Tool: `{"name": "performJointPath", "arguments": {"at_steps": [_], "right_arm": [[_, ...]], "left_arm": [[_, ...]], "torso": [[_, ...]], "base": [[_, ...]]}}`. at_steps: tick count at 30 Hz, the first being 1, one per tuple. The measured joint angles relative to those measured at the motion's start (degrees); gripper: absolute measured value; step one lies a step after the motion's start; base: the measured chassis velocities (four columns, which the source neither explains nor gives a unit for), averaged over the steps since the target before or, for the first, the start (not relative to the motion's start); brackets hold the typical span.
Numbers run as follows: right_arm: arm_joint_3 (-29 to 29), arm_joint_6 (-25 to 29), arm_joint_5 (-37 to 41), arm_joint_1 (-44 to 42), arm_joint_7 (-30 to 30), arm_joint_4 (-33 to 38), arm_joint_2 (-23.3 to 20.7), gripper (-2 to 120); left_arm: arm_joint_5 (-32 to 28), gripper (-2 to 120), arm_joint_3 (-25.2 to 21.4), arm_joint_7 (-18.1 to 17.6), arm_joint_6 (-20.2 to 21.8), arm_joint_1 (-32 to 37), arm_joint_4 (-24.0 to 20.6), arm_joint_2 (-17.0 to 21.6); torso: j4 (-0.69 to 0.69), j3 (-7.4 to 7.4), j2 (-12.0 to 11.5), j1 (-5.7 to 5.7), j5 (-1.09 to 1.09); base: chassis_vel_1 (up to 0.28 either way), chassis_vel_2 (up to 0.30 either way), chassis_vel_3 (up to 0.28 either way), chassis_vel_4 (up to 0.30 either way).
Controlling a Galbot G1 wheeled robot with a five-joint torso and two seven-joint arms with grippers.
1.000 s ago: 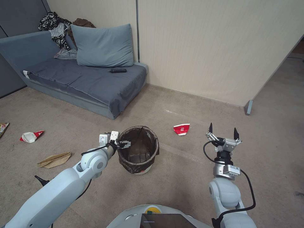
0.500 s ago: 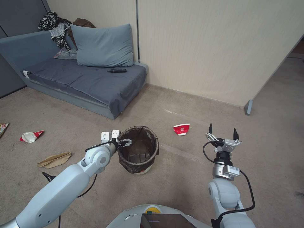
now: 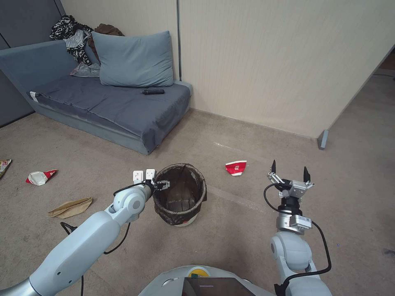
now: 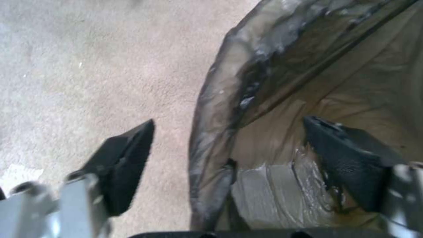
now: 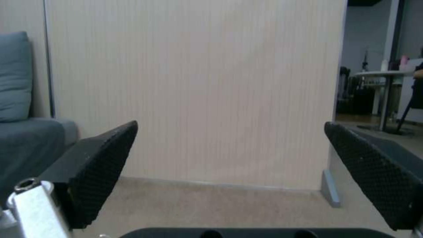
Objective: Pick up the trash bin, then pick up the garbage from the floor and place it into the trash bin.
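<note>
- Left gripper at the near-left rim of the trash bin, jaws apart, straddling the bagged rim
- left wrist view: one finger outside over carpet, other finger inside the bin against the dark liner; not pinched on the rim
- bin stands upright on the carpet before the robot
- right gripper raised to the right of the bin, well apart, fingers spread wide, empty
- right wrist view: spread fingers facing a beige wall
- head view: red-and-white cup on floor between bin and right gripper; crushed cup and tan paper bag far left
</note>
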Motion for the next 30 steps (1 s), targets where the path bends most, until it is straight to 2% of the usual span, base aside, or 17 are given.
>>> {"name": "performJointPath", "arguments": {"at_steps": [1, 2, 7, 10, 12, 13, 15, 16, 20, 21, 22, 30], "right_arm": [[0.00, 0.00, 0.00, 0.00, 0.00, 0.00, 0.00, 100], [0.00, 0.01, 0.01, 0.02, 0.01, -0.03, 0.00, 100], [-0.01, 0.04, 0.04, 0.08, 0.02, -0.07, 0.00, 100], [-0.02, 0.05, 0.13, 0.12, 0.09, -0.06, -0.03, 100], [-0.03, 0.05, 0.16, 0.12, 0.12, -0.07, -0.05, 100], [-0.02, 0.05, 0.29, 0.08, 0.18, 0.00, -0.11, 100], [-0.02, 0.05, 0.31, 0.07, 0.18, 0.04, -0.13, 100], [0.01, 0.05, 0.40, 0.02, 0.19, 0.12, -0.20, 100], [0.03, 0.04, 0.44, 0.00, 0.20, 0.16, -0.24, 100], [0.09, 0.04, 0.54, -0.05, 0.22, 0.24, -0.35, 100], [0.11, 0.04, 0.61, -0.08, 0.24, 0.27, -0.44, 100], [0.10, -0.10, 0.94, -0.23, 0.46, 0.74, -0.53, 100]], "left_arm": [[0.00, 84, 0.00, 0.00, 0.00, 0.00, 0.00, 0.00], [-0.13, 72, -0.01, -0.26, 0.09, 0.00, 0.07, -0.05], [-0.50, 63, -0.06, -0.94, 0.40, -0.02, 0.26, -0.21], [-1.91, 39, -0.23, -2.66, 1.09, -0.14, 0.72, -0.74], [-2.22, 37, -0.29, -2.97, 1.19, -0.15, 0.79, -0.83], [-3.02, 29, -0.44, -3.61, 1.46, -0.16, 0.93, -0.95], [-3.20, 27, -0.49, -3.73, 1.54, -0.16, 0.97, -0.96], [-3.37, 21, -0.56, -3.88, 1.64, -0.16, 1.07, -0.96], [-3.42, 18, -0.58, -3.92, 1.67, -0.16, 1.12, -0.96], [-3.62, 7, -0.65, -4.01, 1.77, -0.16, 1.23, -0.96], [-3.82, 3, -0.70, -4.08, 1.84, -0.14, 1.30, -0.95], [-6.05, 3, -0.99, -4.56, 2.62, -0.70, 2.51, -1.74]], "torso": [[0.00, 0.00, 0.00, 0.00, 0.00], [0.00, 0.00, 0.00, 0.00, 0.00], [0.00, 0.00, 0.00, 0.00, 0.00], [0.00, 0.00, 0.00, 0.00, 0.00], [0.00, 0.00, 0.00, 0.00, 0.00], [0.00, 0.00, 0.00, 0.00, 0.00], [0.00, 0.00, 0.00, 0.00, 0.01], [0.00, 0.00, 0.00, 0.00, 0.01], [0.00, 0.00, 0.00, 0.00, 0.01], [0.00, 0.00, 0.00, 0.00, 0.01], [0.01, 0.00, 0.00, 0.00, 0.01], [0.01, -0.01, 0.02, -0.01, 0.04]], "base": [[0.000, 0.000, 0.000, 0.000], [0.000, 0.000, 0.000, 0.000], [0.000, 0.000, 0.000, 0.000], [0.000, 0.000, 0.000, 0.000], [0.000, 0.000, 0.000, 0.000], [0.000, 0.000, 0.000, 0.000], [0.000, 0.000, 0.000, 0.000], [0.000, 0.000, 0.000, 0.000], [0.000, 0.000, 0.000, 0.000], [0.000, 0.000, 0.000, 0.000], [0.000, 0.000, 0.000, 0.000], [0.000, 0.000, 0.000, 0.000]]}}
